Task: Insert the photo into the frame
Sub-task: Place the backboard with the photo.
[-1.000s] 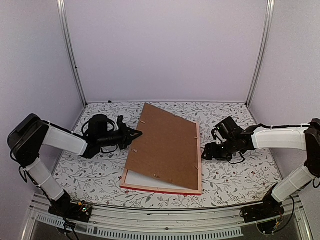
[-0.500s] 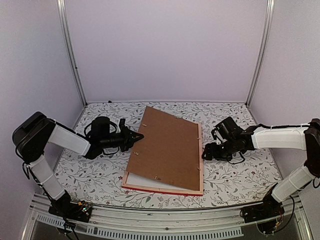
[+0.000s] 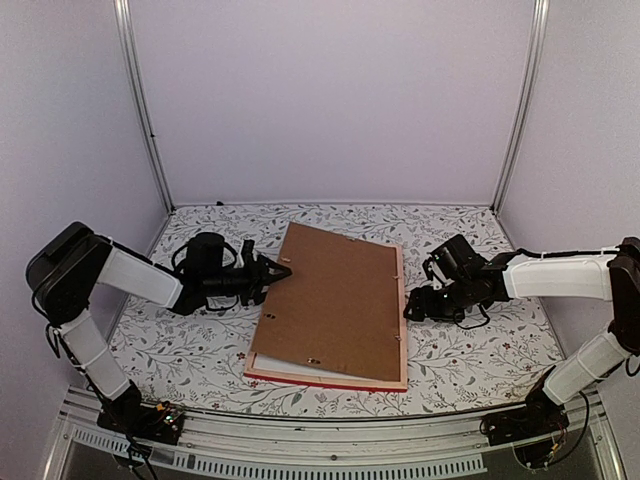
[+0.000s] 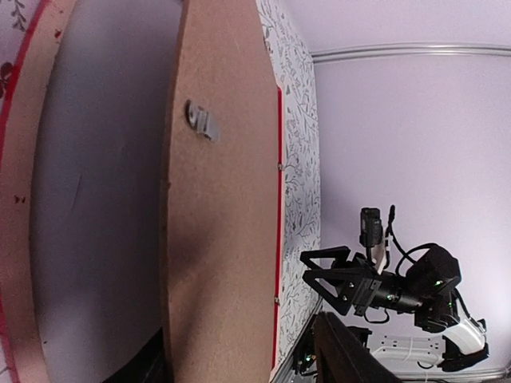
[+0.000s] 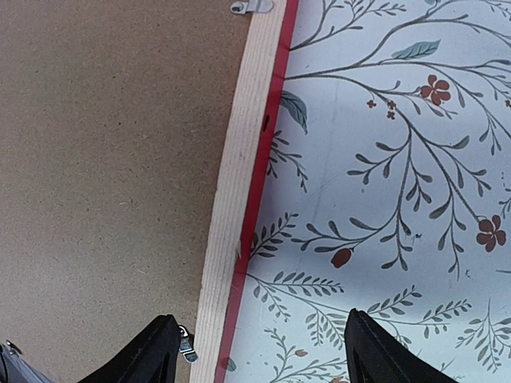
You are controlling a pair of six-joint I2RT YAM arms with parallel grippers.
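Left jaws sit at the left edge of the brown backing board [image 3: 335, 300], parted and straddling that edge. The one clear finger [image 4: 343, 355] stands off the board face, so nothing is gripped.

Frame [image 5: 239, 175]: large thin-railed rectangle with a bright red front and pale wood sides. It lies face-down at the counter's [image 3: 180, 340] middle, nearer the near edge than the far edge. Red shows only as a thin line along its near, left and right rails. Its long axis runs far to near, with the far end skewed slightly toward the counter's right edge.

The board lies over the frame's back, its left side lifted a little and its right side down on the rail. Small metal clips [image 4: 201, 121] are on it.

A white sheet [image 3: 265, 360] peeks out under the board at the near-left corner. Cannot tell if it is the photo; no print side is visible.

Right jaws are wide apart, with fingertips [image 5: 160, 351] either side of the frame's right rail, above it and holding nothing.

Counter cover is white with grey leafy vines and small red flowers. Walls [image 3: 330, 100] are plain pale lilac, with metal posts [image 3: 140, 100] at the far corners.
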